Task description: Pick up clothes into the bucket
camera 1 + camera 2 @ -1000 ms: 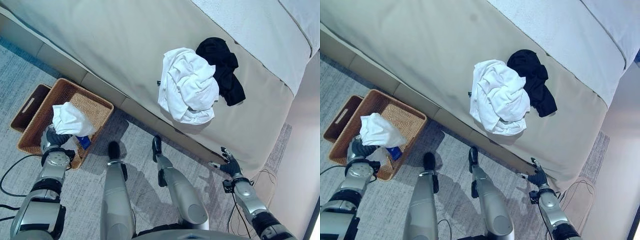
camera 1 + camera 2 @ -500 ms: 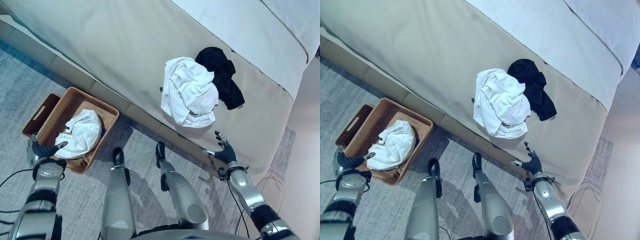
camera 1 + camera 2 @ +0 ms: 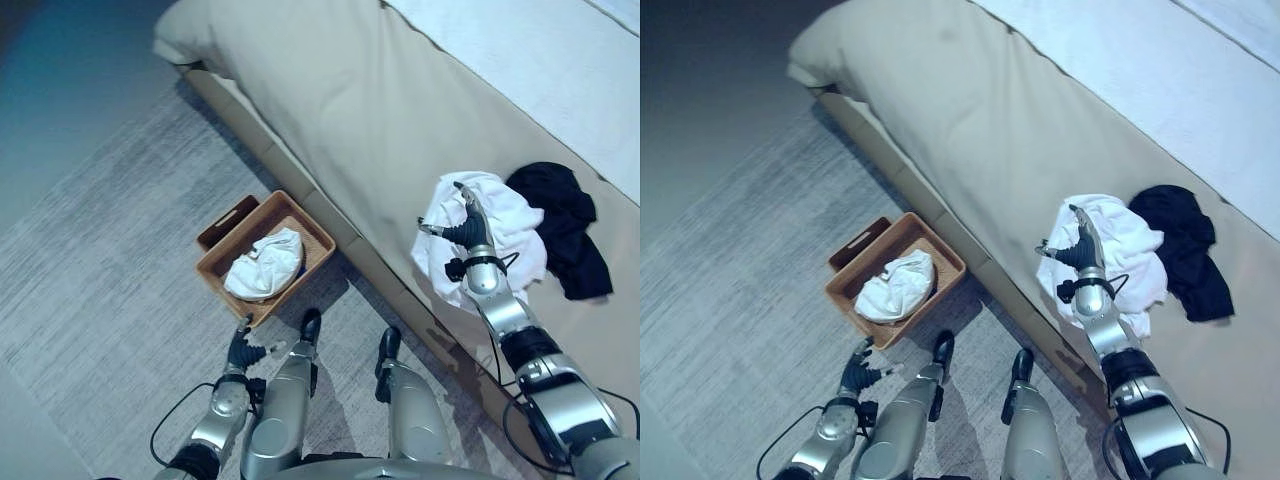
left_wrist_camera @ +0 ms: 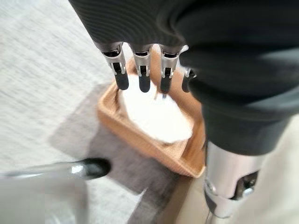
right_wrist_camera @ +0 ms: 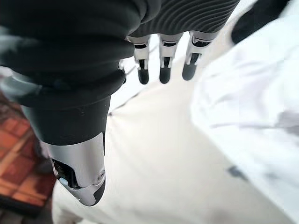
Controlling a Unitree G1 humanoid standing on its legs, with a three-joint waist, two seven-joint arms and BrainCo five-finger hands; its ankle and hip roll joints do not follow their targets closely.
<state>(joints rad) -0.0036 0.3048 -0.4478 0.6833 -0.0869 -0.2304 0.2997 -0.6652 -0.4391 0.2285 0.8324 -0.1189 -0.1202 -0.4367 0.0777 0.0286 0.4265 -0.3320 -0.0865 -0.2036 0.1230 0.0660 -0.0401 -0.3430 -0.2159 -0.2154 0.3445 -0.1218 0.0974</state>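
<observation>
grey carpet (image 3: 90, 300) covered the floor beside a bed (image 3: 350, 110) dressed in a beige cover, with a paler white blanket (image 3: 560, 70) across its far part. a woven basket (image 3: 315, 240) stood on the carpet close against the bed's base, and a white garment (image 3: 265, 275) lay bunched inside it. on the bed, a second white garment (image 3: 515, 225) lay crumpled near the edge, and a black garment (image 3: 565, 225) lay just beside it, touching it on the side away from the basket. the right hand (image 3: 465, 230) was raised above the near part of the white garment on the bed, fingers (image 5: 161, 70) straight and spread, thumb apart, holding nothing; whether it touched the cloth could not be told. the left hand (image 3: 242, 352) hung low over the carpet, near the basket but apart from it, its fingers (image 4: 142, 79) loosely extended and empty. nothing lay between the right hand and the white garment beneath it.
</observation>
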